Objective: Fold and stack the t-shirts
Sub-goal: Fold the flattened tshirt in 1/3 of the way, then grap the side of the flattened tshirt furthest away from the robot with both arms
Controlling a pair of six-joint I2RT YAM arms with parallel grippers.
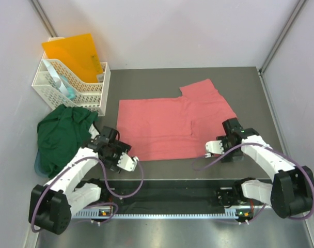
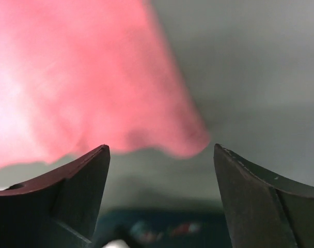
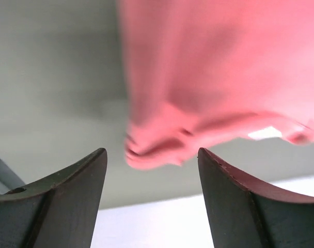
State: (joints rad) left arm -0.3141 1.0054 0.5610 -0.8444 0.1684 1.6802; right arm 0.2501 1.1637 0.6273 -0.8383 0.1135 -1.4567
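The salmon-pink t-shirt [image 1: 162, 129] lies flat in the middle of the grey table, with one sleeve sticking out at the back right. The dark green t-shirt [image 1: 61, 134] lies crumpled at the left, in front of the basket. My left gripper [image 1: 114, 146] is open and empty at the pink shirt's near-left corner. In the left wrist view that corner [image 2: 69, 77] lies just ahead of the open gripper [image 2: 161, 155]. My right gripper [image 1: 230, 135] is open and empty at the near-right corner. In the right wrist view the cloth edge [image 3: 224, 77] lies just ahead of the open gripper [image 3: 152, 155].
A white plastic basket [image 1: 90, 95] with an orange folder [image 1: 74, 51] stands at the back left, touching the green shirt. Pale walls close in the table on three sides. A black rail [image 1: 162, 196] runs along the near edge between the arm bases.
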